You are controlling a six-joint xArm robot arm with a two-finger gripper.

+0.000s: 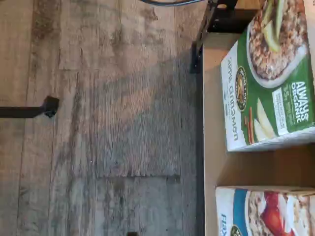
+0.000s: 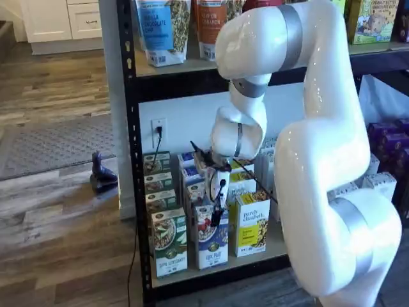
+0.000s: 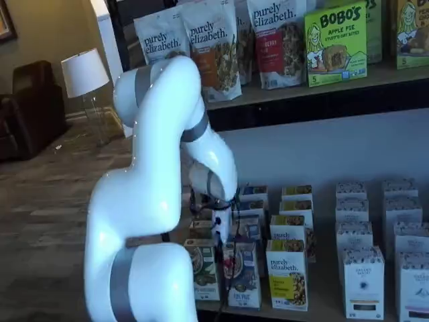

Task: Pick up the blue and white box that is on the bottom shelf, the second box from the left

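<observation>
The blue and white box (image 2: 213, 244) stands at the front of the bottom shelf (image 2: 273, 248), between a green-and-white box (image 2: 169, 248) and a yellow-and-white box (image 2: 250, 224). It also shows in a shelf view (image 3: 242, 276) and, partly cut off, in the wrist view (image 1: 266, 212) beside the green-and-white box (image 1: 268, 83). My gripper (image 2: 217, 216) hangs just above and in front of the blue and white box's top. It shows in both shelf views (image 3: 218, 236). Its black fingers are wide open and hold nothing I can make out.
Rows of like boxes stand behind the front ones. White boxes (image 3: 362, 282) fill the shelf's right side. Pouches (image 3: 214, 47) stand on the higher board. A cord runs from a wall outlet (image 2: 158, 126). The black rail (image 1: 199, 128) edges the shelf above wood floor (image 1: 108, 123).
</observation>
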